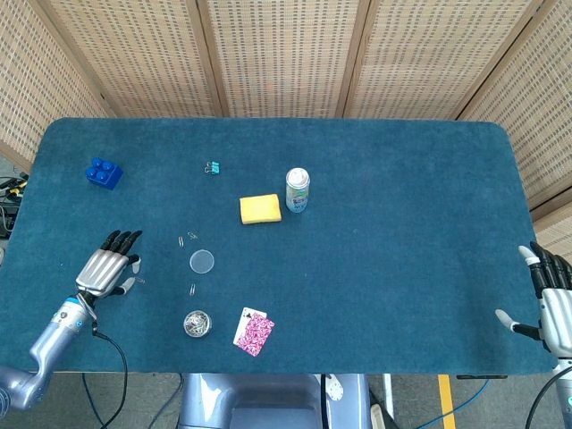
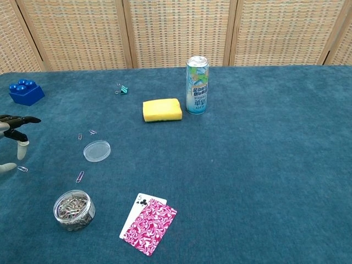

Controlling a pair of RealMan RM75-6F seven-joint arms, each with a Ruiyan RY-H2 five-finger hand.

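My left hand [image 1: 105, 271] hovers flat over the blue table [image 1: 384, 250] near its front left, fingers stretched out and holding nothing; in the chest view only its fingertips [image 2: 13, 129] show at the left edge. A loose paper clip [image 2: 22, 169] lies just by them. My right hand [image 1: 552, 299] hangs at the table's front right corner, fingers spread, empty. It does not show in the chest view.
A clear lid [image 1: 202, 261], a cup of paper clips [image 1: 197, 323] and playing cards [image 1: 254, 332] lie front left. A yellow sponge [image 1: 260, 208] and a can [image 1: 298, 189] stand mid-table. A blue brick [image 1: 104, 172] and binder clip [image 1: 213, 167] sit at the back left.
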